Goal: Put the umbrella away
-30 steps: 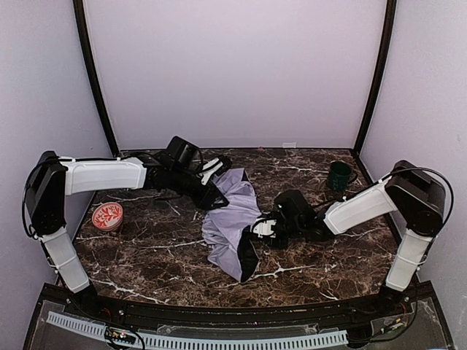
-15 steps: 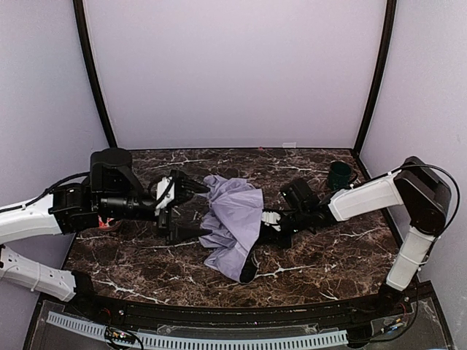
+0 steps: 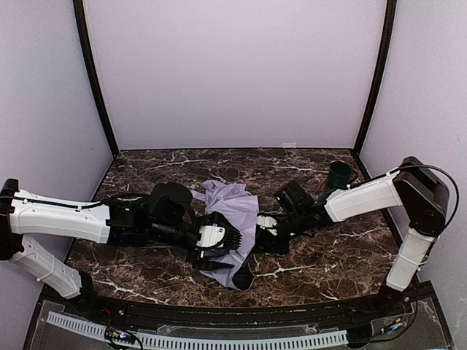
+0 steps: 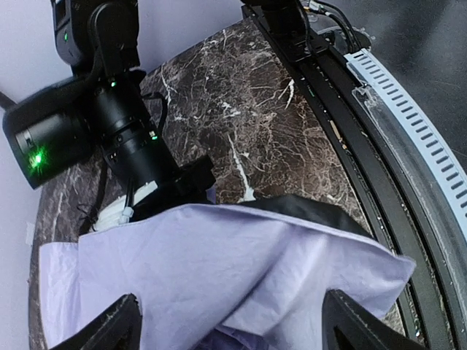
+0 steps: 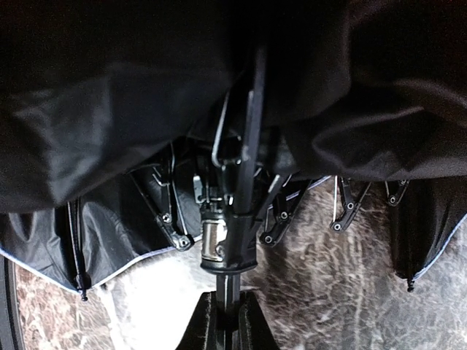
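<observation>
**Top view.** The umbrella (image 3: pixel 232 211) lies half-collapsed in the middle of the table (image 3: pixel 343 248). Its lavender fabric (image 3: pixel 235 200) is bunched, and a strip of black lining (image 3: pixel 246 273) shows at the end toward the near edge. The left gripper (image 3: pixel 221 244) reaches in from the left side and sits low over the near half of the fabric, fingers spread. The right gripper (image 3: pixel 264 227) comes in from the right side and meets the umbrella's right edge; its grip is not readable from here. A green cup (image 3: pixel 338 175) stands by the far right corner, well apart from the umbrella.

**Left wrist.** The two fingertips (image 4: pixel 102 332) of the left gripper (image 4: pixel 233 339) sit in the lower corners of the view, wide apart. The umbrella's fabric (image 4: pixel 219 270) fills the gap between them, with a fold of lining (image 4: pixel 306 208) along its top. I cannot tell whether the fingers touch the cloth. The right arm (image 4: pixel 109 124) lies beyond the fabric. A black rail and a white slotted strip (image 4: pixel 416 138) run along the table's near edge.

**Right wrist.** The right gripper (image 5: pixel 226 321) has its fingers pressed together, pinching the thin black shaft (image 5: pixel 244 182). Ribs (image 5: pixel 343 204) fan out from the shaft. The lining (image 5: pixel 109 95) drapes over the upper half of the view. Marble table top (image 5: pixel 306 292) shows underneath.
</observation>
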Motion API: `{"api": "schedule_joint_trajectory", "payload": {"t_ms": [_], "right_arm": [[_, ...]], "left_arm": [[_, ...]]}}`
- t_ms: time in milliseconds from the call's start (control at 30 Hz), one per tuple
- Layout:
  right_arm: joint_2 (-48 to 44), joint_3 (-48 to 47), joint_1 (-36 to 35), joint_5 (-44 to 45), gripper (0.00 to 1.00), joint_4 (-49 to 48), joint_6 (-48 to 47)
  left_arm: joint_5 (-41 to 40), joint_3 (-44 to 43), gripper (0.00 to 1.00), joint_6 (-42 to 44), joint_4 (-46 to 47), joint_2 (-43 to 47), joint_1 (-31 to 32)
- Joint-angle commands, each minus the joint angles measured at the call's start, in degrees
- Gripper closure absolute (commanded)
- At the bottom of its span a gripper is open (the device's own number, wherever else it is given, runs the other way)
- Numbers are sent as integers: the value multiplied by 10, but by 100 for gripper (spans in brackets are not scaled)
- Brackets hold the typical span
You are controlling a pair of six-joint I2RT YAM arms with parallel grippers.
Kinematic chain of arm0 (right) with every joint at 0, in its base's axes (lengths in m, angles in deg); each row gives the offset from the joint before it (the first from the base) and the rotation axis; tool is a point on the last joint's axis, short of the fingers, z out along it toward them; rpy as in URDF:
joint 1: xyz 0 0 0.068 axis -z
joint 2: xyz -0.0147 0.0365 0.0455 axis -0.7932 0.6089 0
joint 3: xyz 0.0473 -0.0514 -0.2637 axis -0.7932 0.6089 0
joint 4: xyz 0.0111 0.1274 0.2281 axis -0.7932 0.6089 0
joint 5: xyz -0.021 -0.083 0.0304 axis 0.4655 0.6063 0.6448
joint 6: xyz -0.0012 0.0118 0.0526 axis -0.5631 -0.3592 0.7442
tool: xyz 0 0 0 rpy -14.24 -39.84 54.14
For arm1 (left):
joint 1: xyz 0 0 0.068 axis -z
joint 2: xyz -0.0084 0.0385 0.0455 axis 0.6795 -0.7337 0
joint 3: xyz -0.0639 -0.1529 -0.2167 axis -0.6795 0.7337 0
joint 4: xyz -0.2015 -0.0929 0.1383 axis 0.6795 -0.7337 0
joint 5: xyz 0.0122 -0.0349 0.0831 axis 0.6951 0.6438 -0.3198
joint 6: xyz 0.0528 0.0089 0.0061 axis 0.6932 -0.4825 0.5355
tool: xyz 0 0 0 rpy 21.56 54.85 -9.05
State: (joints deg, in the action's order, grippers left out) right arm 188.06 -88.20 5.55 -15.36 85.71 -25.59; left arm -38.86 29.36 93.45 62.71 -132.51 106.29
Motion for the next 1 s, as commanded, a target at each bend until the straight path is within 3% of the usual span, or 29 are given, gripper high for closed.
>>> {"api": "schedule_joint_trajectory", "payload": {"t_ms": [0, 100, 133, 167, 333, 467, 667, 833, 967], "right_arm": [[-14, -10, -19, -8, 100, 8, 22], [-19, -6, -21, -5, 100, 2, 25], [-20, -3, -22, -3, 100, -1, 26], [-20, -2, -23, 0, 100, -2, 27], [-16, 4, -39, 22, 100, 6, 14], [-7, 20, -49, 23, 100, -2, 2], [-9, 58, -76, 27, 100, -54, -14], [-20, 88, -90, 45, 100, -99, -23], [-19, 99, -97, 66, 100, -118, -44]], "left_arm": [[-45, -3, 29, -22, 53, -24, 4], [-59, -14, 84, -38, 27, -18, 4], [-63, -11, 97, -44, 28, -7, 4], [-65, -6, 100, -56, 31, 7, 4], [-54, 15, 100, -107, 43, 76, -4], [-33, 1, 100, -215, 76, 76, -71], [-22, -77, 100, -311, 34, -65, -192], [-43, -104, 100, -359, 20, -166, -247], [-84, -152, 100, -361, -32, -275, -255]]}}
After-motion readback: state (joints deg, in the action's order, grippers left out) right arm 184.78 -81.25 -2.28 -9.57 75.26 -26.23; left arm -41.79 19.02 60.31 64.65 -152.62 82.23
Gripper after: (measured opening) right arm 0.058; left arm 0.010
